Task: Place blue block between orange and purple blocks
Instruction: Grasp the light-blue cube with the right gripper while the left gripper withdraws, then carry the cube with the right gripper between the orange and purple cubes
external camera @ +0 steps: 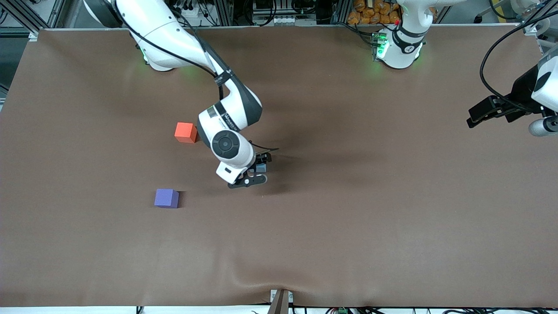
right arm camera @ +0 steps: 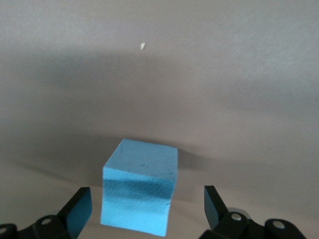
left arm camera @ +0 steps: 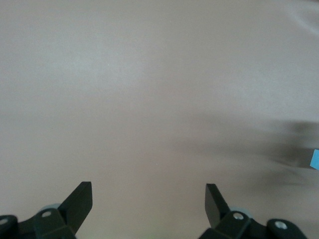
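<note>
The blue block (right arm camera: 142, 191) sits on the brown table between the fingers of my right gripper (right arm camera: 147, 198). The jaws are open, with a gap on each side of the block. In the front view the right gripper (external camera: 256, 173) is low over the middle of the table and its hand hides most of the blue block. The orange block (external camera: 185, 132) lies beside the right arm's wrist, toward the right arm's end. The purple block (external camera: 166, 198) lies nearer the front camera than the orange one. My left gripper (external camera: 475, 117) waits open and empty at the left arm's end (left arm camera: 148, 191).
The brown mat (external camera: 348, 209) covers the whole table. A small pale speck (right arm camera: 142, 46) lies on it near the blue block. A thin light blue sliver (left arm camera: 315, 159) shows at the edge of the left wrist view. Cables and robot bases line the table's upper edge.
</note>
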Controlling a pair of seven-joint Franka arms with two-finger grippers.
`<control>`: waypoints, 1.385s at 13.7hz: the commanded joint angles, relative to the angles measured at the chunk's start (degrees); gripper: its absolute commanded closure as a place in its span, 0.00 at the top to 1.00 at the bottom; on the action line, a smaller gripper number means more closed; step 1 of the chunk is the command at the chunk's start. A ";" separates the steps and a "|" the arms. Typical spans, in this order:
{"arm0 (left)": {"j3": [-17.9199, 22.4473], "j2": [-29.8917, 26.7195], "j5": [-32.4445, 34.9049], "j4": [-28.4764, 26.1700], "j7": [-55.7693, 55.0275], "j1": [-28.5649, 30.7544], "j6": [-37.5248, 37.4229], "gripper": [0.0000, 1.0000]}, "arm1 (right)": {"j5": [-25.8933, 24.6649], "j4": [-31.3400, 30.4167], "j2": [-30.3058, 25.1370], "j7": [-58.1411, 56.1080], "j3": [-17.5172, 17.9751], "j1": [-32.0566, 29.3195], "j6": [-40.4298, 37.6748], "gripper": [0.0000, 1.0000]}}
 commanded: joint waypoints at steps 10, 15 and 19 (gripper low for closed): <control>-0.10 -1.44 -0.90 -1.75 1.56 0.17 0.47 1.00 | -7.77 2.18 0.93 4.31 -0.81 0.67 -2.96 0.00; -0.10 -1.96 -0.90 -2.98 2.00 0.08 -0.41 1.00 | -8.64 5.73 -8.28 -5.14 -0.90 -11.89 -29.79 0.00; -0.10 -3.63 -0.90 -4.74 2.00 0.17 -0.06 1.00 | -9.52 -10.08 -14.98 -5.97 -0.81 -19.72 -21.40 0.00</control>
